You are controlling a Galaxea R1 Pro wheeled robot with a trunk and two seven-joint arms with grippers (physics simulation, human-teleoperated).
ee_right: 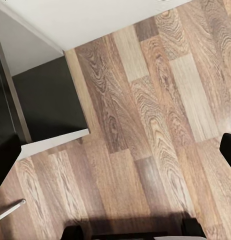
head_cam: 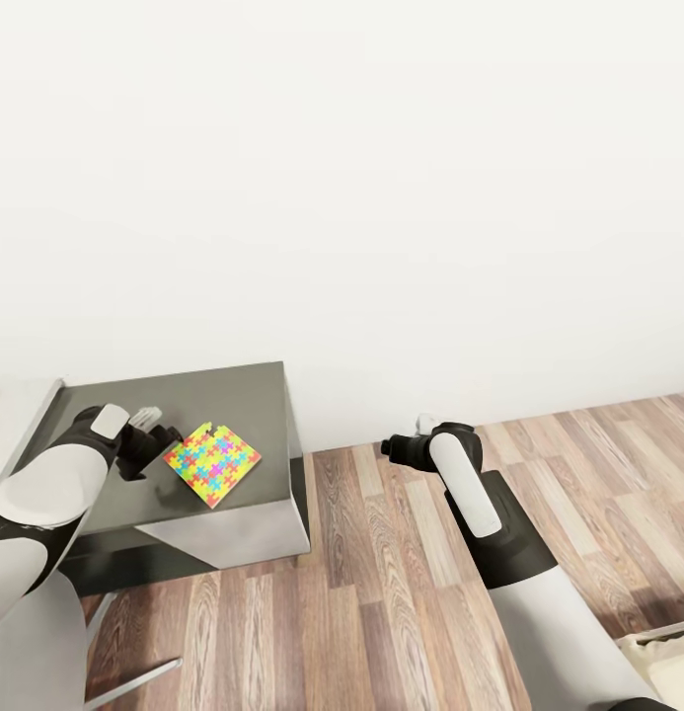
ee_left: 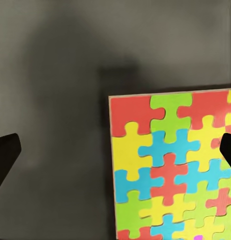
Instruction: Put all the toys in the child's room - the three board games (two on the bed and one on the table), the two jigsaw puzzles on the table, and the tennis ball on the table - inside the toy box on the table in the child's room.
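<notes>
While both arms reach forward, the scene reads thus, nearest first:

Left claw (head_cam: 156, 439): over the dark grey corner of the table (head_cam: 245, 395), fingers wide apart and holding nothing; in the left wrist view one dark fingertip (ee_left: 5, 155) shows at each side edge.
Jigsaw puzzle (head_cam: 212, 463): flat on the dark table top, just beyond the left claw's fingertips and slightly off to one side; whether they touch it cannot be told. In the left wrist view the sheet (ee_left: 173, 165) lies under one finger, and bare table lies under the other.
Around the puzzle: bare dark surface on every side, nothing lying between claw and sheet.
Right claw (head_cam: 401, 444): over the wood floor (head_cam: 381, 592), well apart from the table; its dark fingertips (ee_right: 5, 160) sit at opposite edges of the right wrist view, spread, with nothing between them.
Below the right claw: floor planks, and the table's white end panel (ee_right: 50, 142) with a dark recess beside it.
Beyond both claws: plain white wall (head_cam: 381, 197) behind the table.
</notes>
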